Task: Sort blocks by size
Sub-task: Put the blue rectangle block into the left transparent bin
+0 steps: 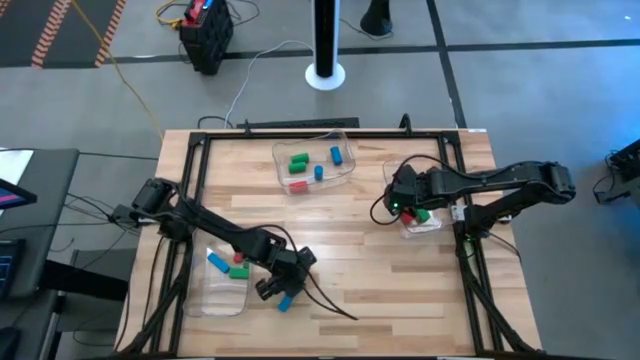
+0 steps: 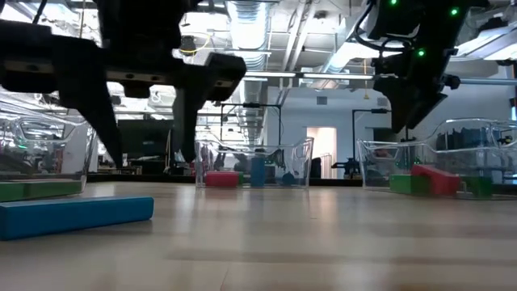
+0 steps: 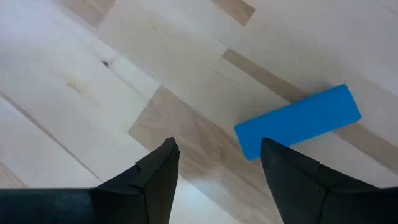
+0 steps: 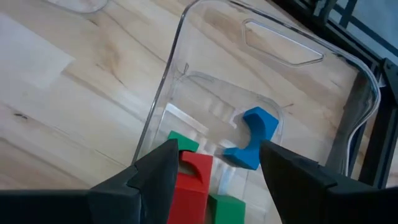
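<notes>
Left gripper (image 1: 275, 289) hung jaws apart, empty, over loose blue bar (image 1: 285, 302) beside left tray (image 1: 222, 300), likely lining up pick. Middle tray (image 1: 312, 181) held short blocks. Right gripper (image 1: 404, 203), spread, empty, hovered above right tray (image 1: 425, 225), probably after drop.

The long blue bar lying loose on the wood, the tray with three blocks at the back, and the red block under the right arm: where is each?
long blue bar (image 3: 298, 120): left wrist view, top face.
back tray (image 1: 345, 176): high view, right rim.
red block (image 4: 189, 183): right wrist view, front face.
</notes>
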